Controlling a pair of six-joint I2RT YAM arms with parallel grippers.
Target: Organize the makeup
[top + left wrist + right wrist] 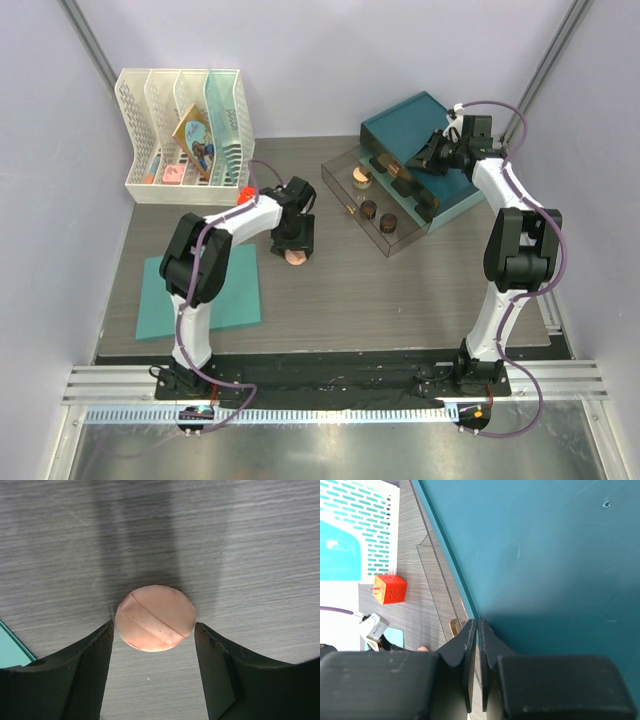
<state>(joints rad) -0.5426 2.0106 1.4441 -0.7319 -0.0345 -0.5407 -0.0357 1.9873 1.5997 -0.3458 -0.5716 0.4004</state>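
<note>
Our left gripper (154, 625) has its fingers right at both edges of the pink compact (155, 617) on the surface (225, 540), can't tell if we're pinching it yet; right gripper (478, 625) pressed together by the teal box (545, 555); dark jars (368, 209) already in the clear tray (400, 240), compact left.

A white slotted rack (132, 105) stands at the far left of the grey wood-grain surface (380, 300), holding a tilted picture card (195, 140) and a pink item (172, 174). An orange-red cube (243, 194) sits just beside the rack's right front corner. A flat teal mat (245, 295) lies near left. Far right, a dark teal box (405, 122) sits behind a clear tray (340, 185)
</note>
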